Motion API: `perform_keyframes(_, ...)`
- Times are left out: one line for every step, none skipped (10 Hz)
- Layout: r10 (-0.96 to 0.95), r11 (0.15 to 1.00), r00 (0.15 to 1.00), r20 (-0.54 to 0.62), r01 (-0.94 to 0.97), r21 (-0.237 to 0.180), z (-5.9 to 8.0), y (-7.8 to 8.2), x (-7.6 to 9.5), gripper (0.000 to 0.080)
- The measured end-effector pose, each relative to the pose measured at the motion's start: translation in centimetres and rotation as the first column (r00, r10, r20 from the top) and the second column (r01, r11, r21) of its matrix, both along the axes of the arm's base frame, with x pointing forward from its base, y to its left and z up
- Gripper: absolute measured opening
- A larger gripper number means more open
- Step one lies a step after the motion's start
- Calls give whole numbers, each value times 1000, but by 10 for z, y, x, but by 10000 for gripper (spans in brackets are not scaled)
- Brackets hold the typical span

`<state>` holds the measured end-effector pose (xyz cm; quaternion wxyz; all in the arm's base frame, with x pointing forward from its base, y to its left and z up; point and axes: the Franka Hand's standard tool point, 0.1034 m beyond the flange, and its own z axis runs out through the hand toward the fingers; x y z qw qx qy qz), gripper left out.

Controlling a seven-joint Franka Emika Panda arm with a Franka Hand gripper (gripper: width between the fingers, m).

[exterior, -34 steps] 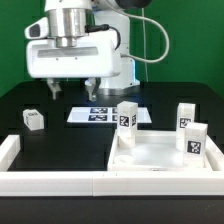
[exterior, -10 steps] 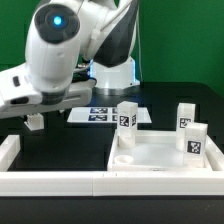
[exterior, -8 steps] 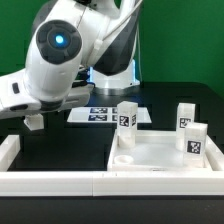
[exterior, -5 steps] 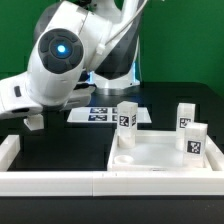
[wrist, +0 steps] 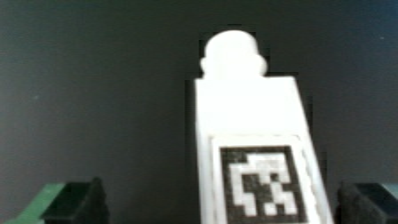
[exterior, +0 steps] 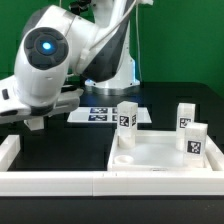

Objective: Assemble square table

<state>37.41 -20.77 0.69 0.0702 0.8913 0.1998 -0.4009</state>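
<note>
My gripper [wrist: 214, 200] has dropped from above the marker board to straddle the small white tagged leg block [wrist: 249, 120] near the table's edge; fingers wide, not yet closing

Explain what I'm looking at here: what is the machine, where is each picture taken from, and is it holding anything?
The white machine is a robot arm with a two-finger gripper. One picture comes from a camera off the arm, the other from a camera on its wrist.

In the exterior view the arm leans low toward that view's left, over a small white table leg on the black table. The wrist view looks along that leg: a white block with a peg end and a printed tag, lying between the dark fingertips. They stand apart on either side of it; nothing is gripped.

Toward the right lies the square tabletop with three more legs standing on it. Behind is the marker board.
</note>
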Motion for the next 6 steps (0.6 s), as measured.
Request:
perform_keyframes(-1,1000,1000,0,1,0,0,0,0,598)
perform_keyframes(-1,1000,1000,0,1,0,0,-1,0,414)
perform_keyframes(-2,1000,1000,0,2,0,0,-1,0,414)
perform_keyframes(-2,1000,1000,0,2,0,0,-1,0,288)
perform_keyframes(-2,1000,1000,0,2,0,0,-1,-1,288)
perform_keyframes(-2,1000,1000,0,2,0,0,-1,-1,288)
